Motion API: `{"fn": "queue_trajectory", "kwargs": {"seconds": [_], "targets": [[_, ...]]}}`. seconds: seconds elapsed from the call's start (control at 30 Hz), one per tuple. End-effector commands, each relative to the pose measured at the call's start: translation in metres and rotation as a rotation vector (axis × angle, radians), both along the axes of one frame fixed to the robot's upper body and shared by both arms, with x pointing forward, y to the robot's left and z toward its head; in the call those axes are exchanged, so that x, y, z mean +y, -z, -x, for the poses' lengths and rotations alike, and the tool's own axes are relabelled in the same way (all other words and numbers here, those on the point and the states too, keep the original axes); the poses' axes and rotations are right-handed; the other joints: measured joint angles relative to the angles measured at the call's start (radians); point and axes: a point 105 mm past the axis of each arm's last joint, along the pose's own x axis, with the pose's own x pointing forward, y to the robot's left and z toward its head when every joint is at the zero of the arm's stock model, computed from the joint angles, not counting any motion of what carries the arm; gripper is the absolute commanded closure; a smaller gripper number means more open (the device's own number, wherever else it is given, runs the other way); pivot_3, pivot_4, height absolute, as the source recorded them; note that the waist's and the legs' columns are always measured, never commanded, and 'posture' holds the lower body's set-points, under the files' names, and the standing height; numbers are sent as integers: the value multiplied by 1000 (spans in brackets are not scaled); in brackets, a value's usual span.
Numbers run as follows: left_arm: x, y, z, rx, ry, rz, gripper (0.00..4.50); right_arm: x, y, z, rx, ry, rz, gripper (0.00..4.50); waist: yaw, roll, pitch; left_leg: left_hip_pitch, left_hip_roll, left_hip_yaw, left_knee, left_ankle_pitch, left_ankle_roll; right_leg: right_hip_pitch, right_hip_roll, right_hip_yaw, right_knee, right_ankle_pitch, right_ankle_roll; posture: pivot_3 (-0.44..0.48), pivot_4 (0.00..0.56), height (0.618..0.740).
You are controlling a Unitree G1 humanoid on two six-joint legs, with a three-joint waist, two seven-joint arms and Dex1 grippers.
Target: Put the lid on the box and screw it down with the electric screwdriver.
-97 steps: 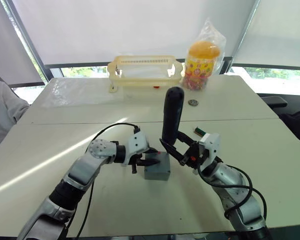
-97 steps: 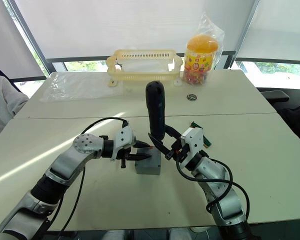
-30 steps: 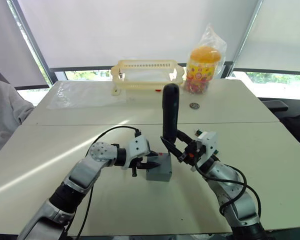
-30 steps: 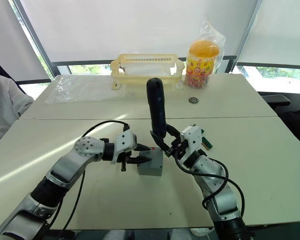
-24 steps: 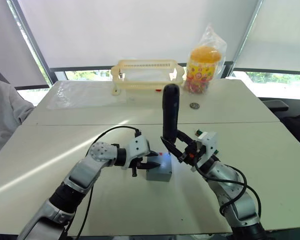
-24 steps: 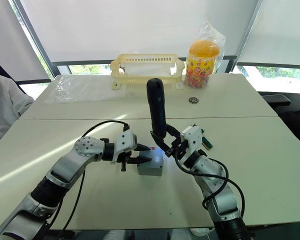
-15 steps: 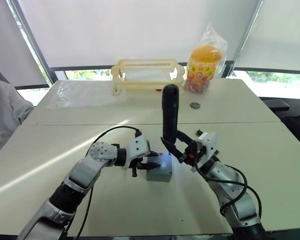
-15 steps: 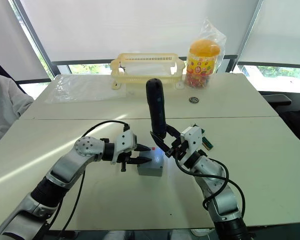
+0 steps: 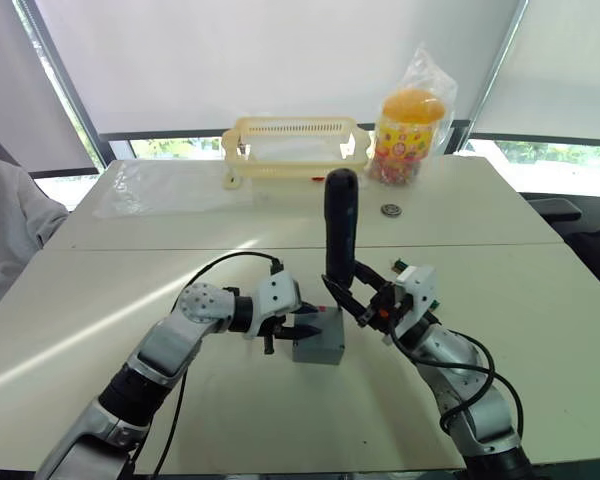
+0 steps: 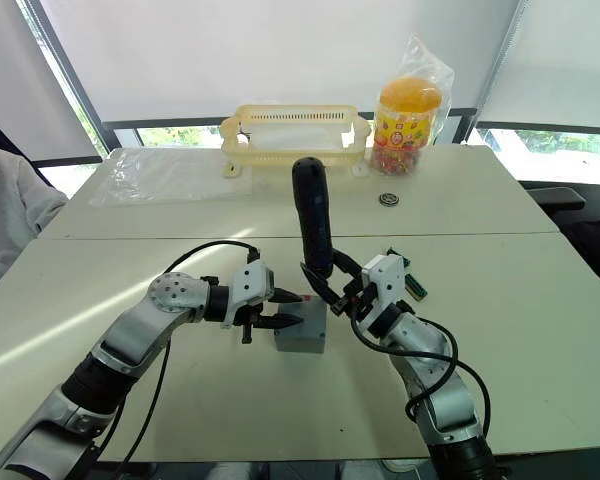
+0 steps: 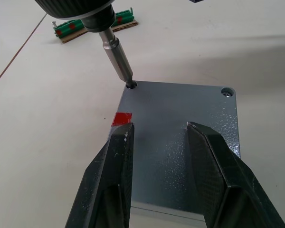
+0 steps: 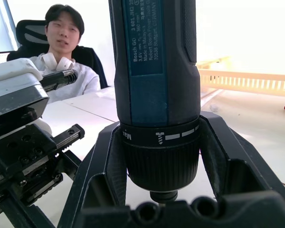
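A: What could go wrong here?

B: The bit could slip out of the corner screw. The electric screwdriver (image 9: 340, 228) stands tall and upright in the right gripper (image 9: 352, 303), held low on its body, so any lean would cam the tip off and scar the lid (image 11: 179, 142) (or drive the screw crooked).

A: And the box?

B: The box (image 9: 317, 340) could twist under the torque. The left gripper (image 9: 302, 327) has its fingers (image 11: 115, 166) parted and lying over the lid top, touching it at most, not clamping anything.

A: The right one?

B: Closed tight around the screwdriver's collar, just beyond the left gripper's tips. The lid already sits on the box; a second screw shows at the neighbouring corner.
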Motion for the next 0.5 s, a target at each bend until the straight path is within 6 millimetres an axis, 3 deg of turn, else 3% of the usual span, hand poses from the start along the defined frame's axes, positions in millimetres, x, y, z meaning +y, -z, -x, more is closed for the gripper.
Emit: {"fn": "queue_trajectory", "kwargs": {"seconds": [0.03,0.23,0.5], "targets": [[9,24,0,52,-30,-81,2748,-15,-8,-5,-5,72,18,2740,1,2,2,-1,0,0,0,0,0,0,0,0,0,0,0,0,150,740],[10,28,2,58,-29,-85,2748,-22,-83,6,-153,58,-63,2740,13,8,11,-18,-4,0,2,4,-3,-17,2,-1,6,1,1,0,150,740],[12,13,2,71,-45,-21,2748,-48,-127,3,-12,60,-335,2740,17,6,18,-18,-4,0,2,4,-3,-17,7,-2,6,1,1,0,150,740]]}}
